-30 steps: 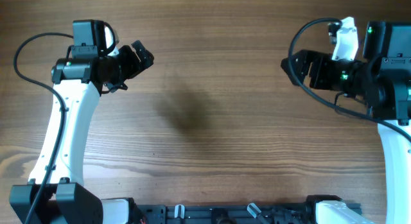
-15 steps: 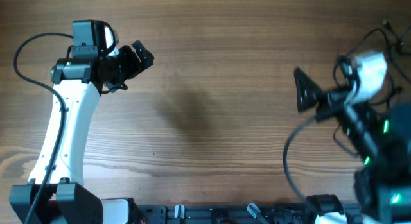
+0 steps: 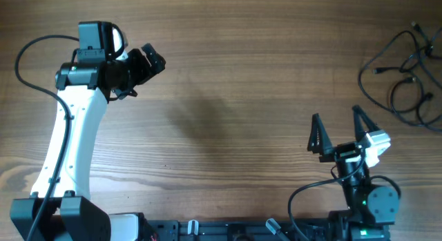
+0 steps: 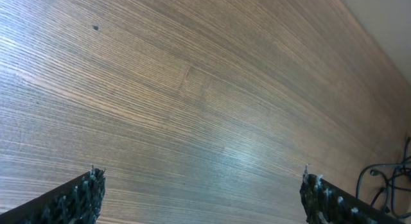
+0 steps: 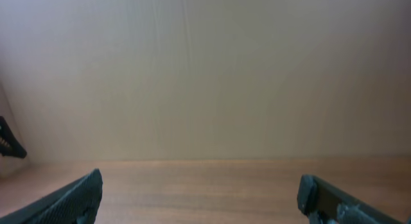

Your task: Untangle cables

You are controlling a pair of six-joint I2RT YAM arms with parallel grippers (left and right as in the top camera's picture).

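The cables [image 3: 404, 79] are thin black cords in loose tangled loops at the far right of the table, running off the right edge. A bit of them shows at the lower right of the left wrist view [image 4: 385, 185]. My left gripper [image 3: 150, 61] is open and empty at the upper left, far from the cables; its fingertips [image 4: 199, 192] frame bare wood. My right gripper [image 3: 338, 130] is open and empty near the front edge, below and left of the cables. The right wrist view [image 5: 199, 192] shows only table, a plain wall and a bit of the left gripper at the left edge.
The wooden table [image 3: 235, 96] fills the overhead view. A black rail with clamps [image 3: 235, 229] runs along the front edge. The left arm's white link [image 3: 69, 144] stands at the left. The right arm's base [image 3: 366, 206] sits at the front right.
The right arm has swung from the upper right down to the front edge and folded back. This uncovered the cables at the far right. The left arm has not moved.
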